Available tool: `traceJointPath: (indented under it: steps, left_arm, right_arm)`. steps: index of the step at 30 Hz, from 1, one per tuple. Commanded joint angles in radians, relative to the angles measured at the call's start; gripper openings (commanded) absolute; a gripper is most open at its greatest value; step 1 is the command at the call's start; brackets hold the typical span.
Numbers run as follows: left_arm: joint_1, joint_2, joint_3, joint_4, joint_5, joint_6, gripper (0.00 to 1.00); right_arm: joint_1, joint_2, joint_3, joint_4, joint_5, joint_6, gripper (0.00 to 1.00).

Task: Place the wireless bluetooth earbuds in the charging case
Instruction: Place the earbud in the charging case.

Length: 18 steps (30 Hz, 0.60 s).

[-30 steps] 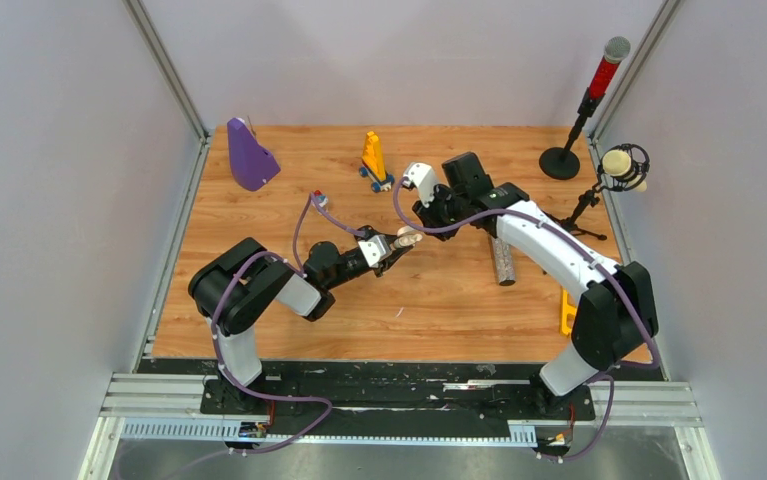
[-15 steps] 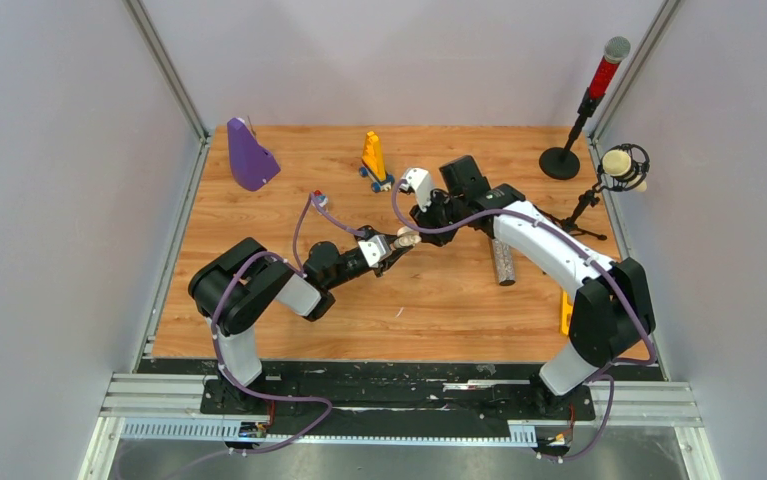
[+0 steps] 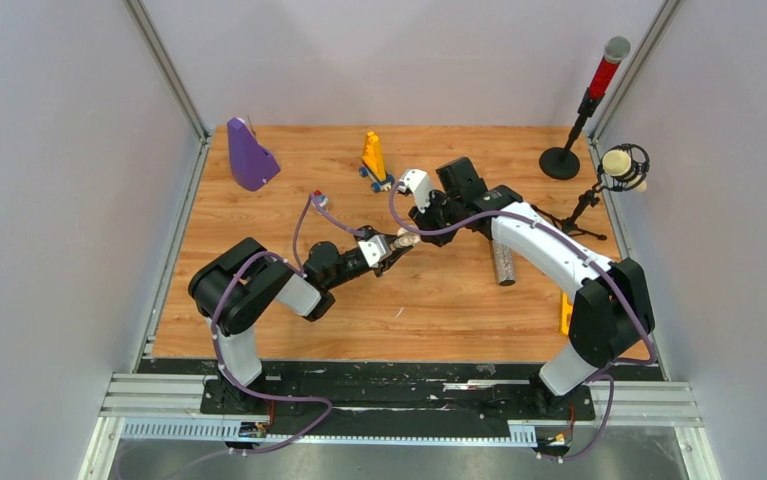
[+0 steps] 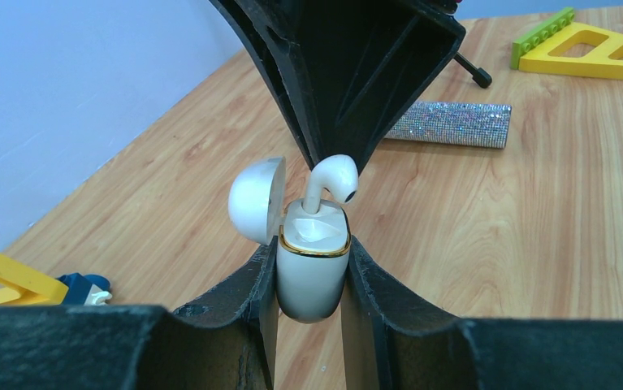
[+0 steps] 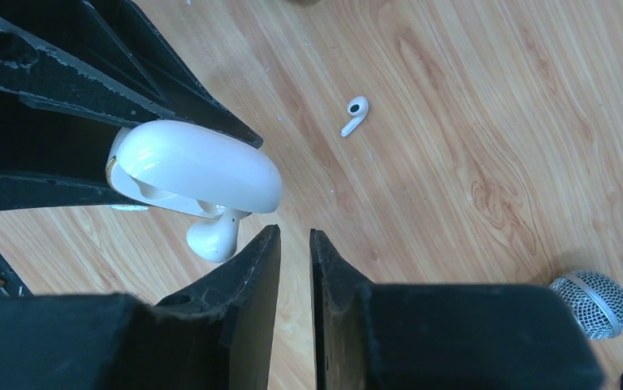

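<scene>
One white earbud [image 4: 332, 174] stands upright in the charging case [image 4: 313, 268], with its stem tip in the socket and the rest of the stem and the head above the gold rim. The case is white and pebble-shaped, and its lid [image 4: 256, 200] is hinged open to one side. The left gripper [image 4: 312, 252] clamps the case body between its two black fingers [image 4: 247, 296], one finger pressed on each side, and holds it over the middle of the wooden table [image 3: 439, 310]. The right gripper [image 5: 295, 236] sits close to the case from the far side. Its fingers are drawn almost together with only a thin slit between them and nothing in that slit. In the right wrist view the protruding earbud lies just beside one fingertip [image 5: 269, 244], outside the slit. Whether that fingertip touches the bud cannot be told. A second white earbud [image 5: 355, 114] lies loose on the table, nearer the arm bases and well apart from both grippers. A silver glitter cylinder [image 3: 502, 262] lies on the table under the right arm, and a yellow brick piece [image 3: 566, 312] rests near the right edge. A purple wedge [image 3: 250, 155] and an orange wheeled toy [image 3: 374, 160] stand toward the far edge. A red-and-black microphone [image 3: 599, 85] on a round base and a cream-headed microphone [image 3: 624, 165] occupy the far right corner.
</scene>
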Motion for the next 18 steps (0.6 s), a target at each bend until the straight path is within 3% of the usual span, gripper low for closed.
traceJointPath:
  steps: [1,9,18]
  left_arm:
    - [-0.008,-0.039,-0.003,0.085,-0.004,0.027,0.00]
    - [-0.008,-0.041,-0.002,0.086,-0.002,0.030,0.00]
    - [-0.007,-0.052,-0.005,0.088,0.007,-0.004,0.00]
  right_arm:
    - [0.003,-0.019,0.009,0.000,0.043,0.002,0.21]
    - [0.003,-0.087,-0.021,-0.050,-0.053,-0.071,0.23]
    - [0.003,-0.115,0.000,-0.063,-0.150,-0.033,0.28]
